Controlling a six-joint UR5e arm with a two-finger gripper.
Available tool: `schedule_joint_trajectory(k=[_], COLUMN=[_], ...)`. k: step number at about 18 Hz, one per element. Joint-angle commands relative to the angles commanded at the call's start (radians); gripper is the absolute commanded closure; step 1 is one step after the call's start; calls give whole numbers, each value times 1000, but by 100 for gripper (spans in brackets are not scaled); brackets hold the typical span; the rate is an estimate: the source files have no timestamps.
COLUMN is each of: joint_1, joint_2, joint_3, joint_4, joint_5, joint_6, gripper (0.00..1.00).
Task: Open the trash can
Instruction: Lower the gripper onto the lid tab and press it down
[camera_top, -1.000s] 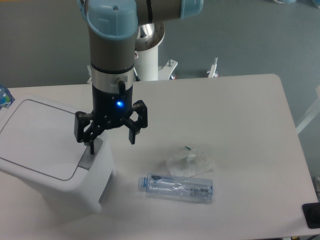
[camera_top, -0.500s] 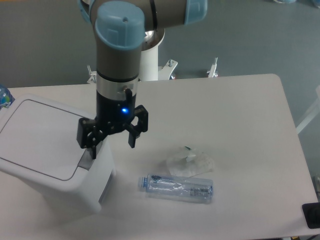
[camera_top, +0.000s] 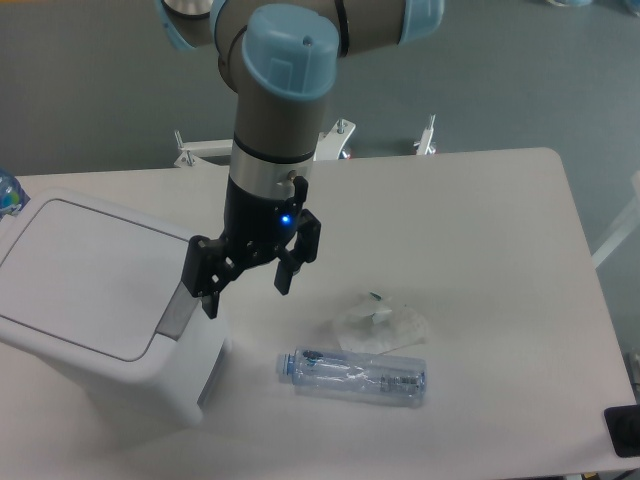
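The trash can (camera_top: 95, 295) is a large white boxy bin at the left of the table, with its flat lid down. Its grey push-button (camera_top: 177, 313) sits on the right edge of the top. My gripper (camera_top: 246, 297) is open and empty. It hangs just right of the bin, with its left finger (camera_top: 209, 303) close beside the button and its right finger (camera_top: 283, 283) over the bare table. I cannot tell whether the left finger touches the bin.
A clear plastic bottle (camera_top: 352, 376) lies on its side at the front middle of the table. A crumpled clear wrapper (camera_top: 380, 325) lies just behind it. The robot's white base (camera_top: 300, 110) stands at the back.
The gripper has moved to the right, off the top of the button, and the arm has swung with it. The lid stays down. The bottle and the wrapper have not moved.
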Motion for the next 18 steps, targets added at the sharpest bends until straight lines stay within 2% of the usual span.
schedule_joint_trajectory(k=[18], joint_1=[-6], joint_2=[0], joint_3=[-29], joint_4=[-3], joint_5=[1], joint_6=[-3], gripper=[0])
